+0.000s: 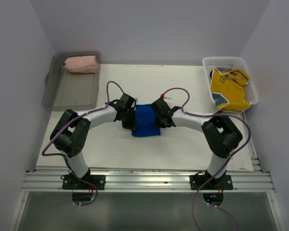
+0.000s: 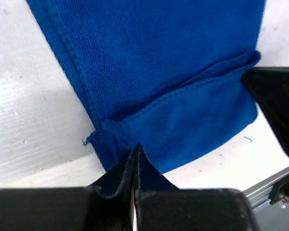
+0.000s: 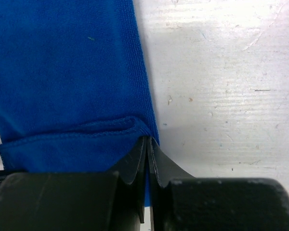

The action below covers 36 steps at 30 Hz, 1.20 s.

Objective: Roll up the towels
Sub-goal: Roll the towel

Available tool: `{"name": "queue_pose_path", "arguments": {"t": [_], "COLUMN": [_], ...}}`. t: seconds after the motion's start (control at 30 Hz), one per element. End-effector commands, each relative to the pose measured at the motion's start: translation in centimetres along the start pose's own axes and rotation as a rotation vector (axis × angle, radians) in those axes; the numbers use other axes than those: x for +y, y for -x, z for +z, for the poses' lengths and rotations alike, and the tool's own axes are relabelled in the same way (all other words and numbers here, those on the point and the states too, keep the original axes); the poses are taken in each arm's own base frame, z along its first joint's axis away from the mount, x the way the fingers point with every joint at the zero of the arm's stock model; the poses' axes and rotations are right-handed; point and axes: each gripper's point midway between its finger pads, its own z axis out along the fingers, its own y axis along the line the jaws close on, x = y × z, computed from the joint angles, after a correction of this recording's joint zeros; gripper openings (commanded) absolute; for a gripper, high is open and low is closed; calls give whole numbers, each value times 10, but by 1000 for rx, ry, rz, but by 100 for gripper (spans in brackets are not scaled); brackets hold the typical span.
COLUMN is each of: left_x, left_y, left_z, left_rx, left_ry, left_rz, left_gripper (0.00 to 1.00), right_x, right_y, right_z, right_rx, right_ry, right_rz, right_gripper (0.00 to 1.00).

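Pink towel (image 1: 82,64) in grey tray (image 1: 74,94); yellow towel (image 1: 229,89) in basket (image 1: 221,61); blue towel (image 1: 145,120) pinched by both end effectors (image 2: 136,149) (image 3: 148,140).

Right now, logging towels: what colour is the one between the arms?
Towel is royal blue; left wrist view.

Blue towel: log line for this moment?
left hand shut on blue towel | right hand same | pink towel rolled in tray | yellow towel in basket

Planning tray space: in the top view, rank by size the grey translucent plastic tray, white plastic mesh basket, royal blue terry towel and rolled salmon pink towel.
Largest first:
grey translucent plastic tray
white plastic mesh basket, slightly smaller
royal blue terry towel, sides hidden
rolled salmon pink towel
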Motion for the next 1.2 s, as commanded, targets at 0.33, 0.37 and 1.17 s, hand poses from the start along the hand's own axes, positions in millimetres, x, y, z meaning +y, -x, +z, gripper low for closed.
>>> {"name": "queue_pose_path", "arguments": {"t": [0.33, 0.37, 1.17], "left_x": [-36, -38, 38], "left_y": [-7, -8, -35], "left_z": [-28, -23, -54], "left_rx": [-12, -13, 21], "left_ry": [-116, -130, 176], "left_rz": [96, 95, 156], "left_gripper": [0, 0, 0], "right_x": [18, 21, 14], "right_y": [24, 22, -98], "right_z": [-32, -25, -50], "right_rx": [-80, -66, 20], "right_ry": [98, 98, 108], "right_rz": [8, 0, -62], "right_gripper": [4, 4, 0]}}
